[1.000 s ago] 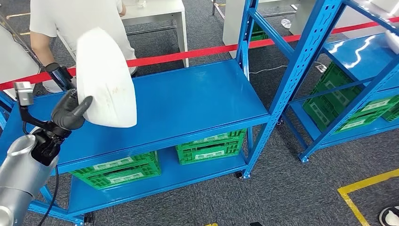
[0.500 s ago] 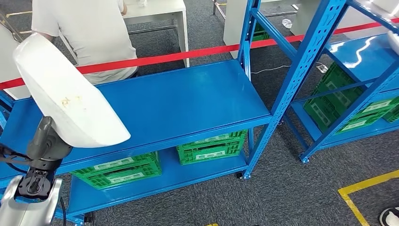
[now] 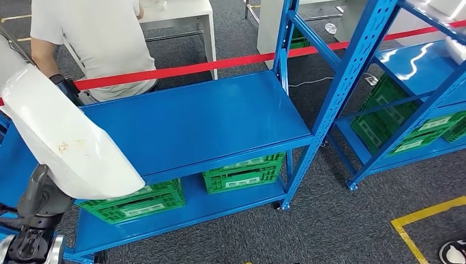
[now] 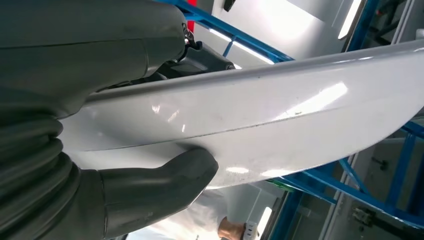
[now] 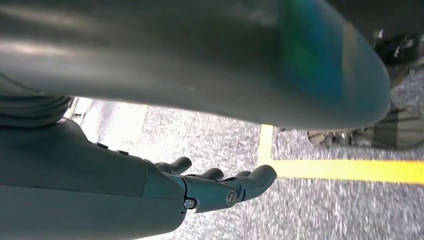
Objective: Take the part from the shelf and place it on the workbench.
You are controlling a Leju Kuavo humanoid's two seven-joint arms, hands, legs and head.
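In the left wrist view I see the thick grey thumb (image 4: 165, 185) pressed against one face of the white part (image 4: 280, 130), and the darker fingers (image 4: 200, 55) lie on the other face, so my left hand (image 4: 90, 125) pinches the part at its edge. In the head view the left hand (image 3: 43, 192) is at the lower left of the frame, dark and partly covered by the white part (image 3: 66, 140), which stands above it and leans toward the upper left. The part is a smooth curved shell with a faint yellowish mark on its surface; it is held in the air in front of the blue shelf (image 3: 203, 118), over the left end of its top board, and I cannot tell if it touches the board. My right hand (image 5: 220, 185) is in the right wrist view, fingers stretched out and slightly apart, holding nothing, above a grey carpet (image 5: 210, 135) with a yellow line (image 5: 345, 170). Under the top board of the shelf, two stacks of green crates (image 3: 244, 173) sit on the lower board. A red tape (image 3: 220, 63) runs across behind the shelf, and behind it, at the upper left, a person in a white shirt (image 3: 93, 38) stands near a white table (image 3: 181, 14). A second blue shelf (image 3: 406, 71) with green crates is at the right of the frame.
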